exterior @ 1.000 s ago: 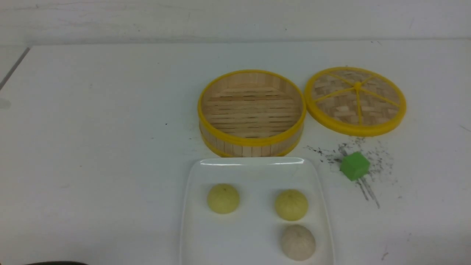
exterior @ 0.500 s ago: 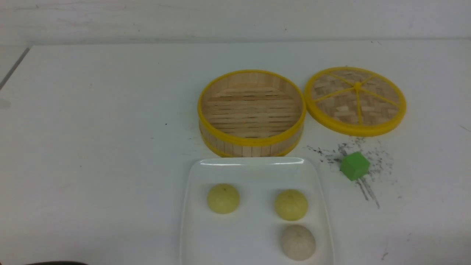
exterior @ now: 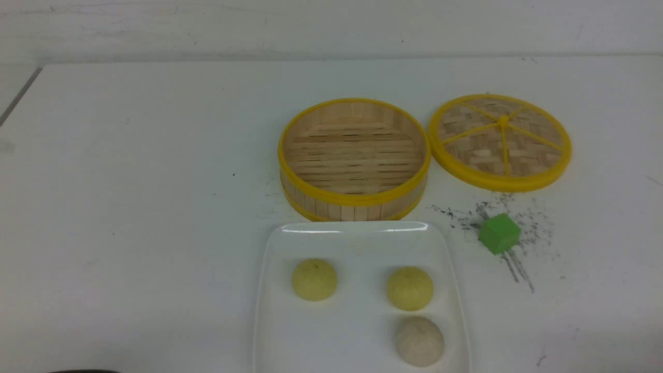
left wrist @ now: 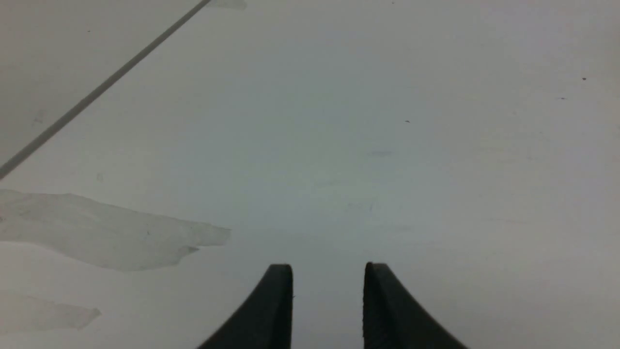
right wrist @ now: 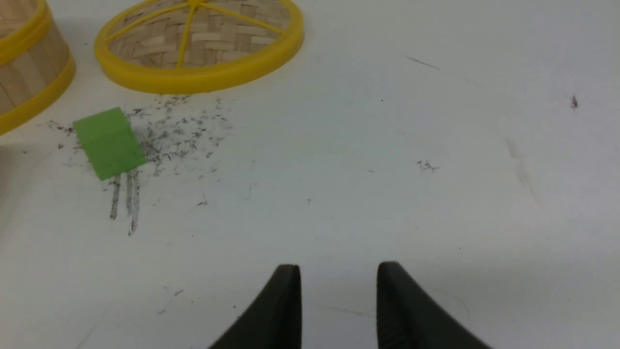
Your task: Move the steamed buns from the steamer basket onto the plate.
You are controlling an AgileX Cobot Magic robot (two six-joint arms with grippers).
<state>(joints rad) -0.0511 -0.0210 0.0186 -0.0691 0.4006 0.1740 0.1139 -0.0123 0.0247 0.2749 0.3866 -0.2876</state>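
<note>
Plate (exterior: 274, 331) near centre, all three steamed buns (exterior: 409, 288) on it; steamer basket (exterior: 355, 199) just beyond, empty. We reckon job's done. Left gripper (left wrist: 328, 271) and right gripper (right wrist: 338, 272) fingers apart, nothing between, over bare table. Risk: stray sweep bumps plate, though we can't see its near edge.

Soft even light, faint shadows, slight blur, glare on plate (exterior: 357, 230) rim
</note>
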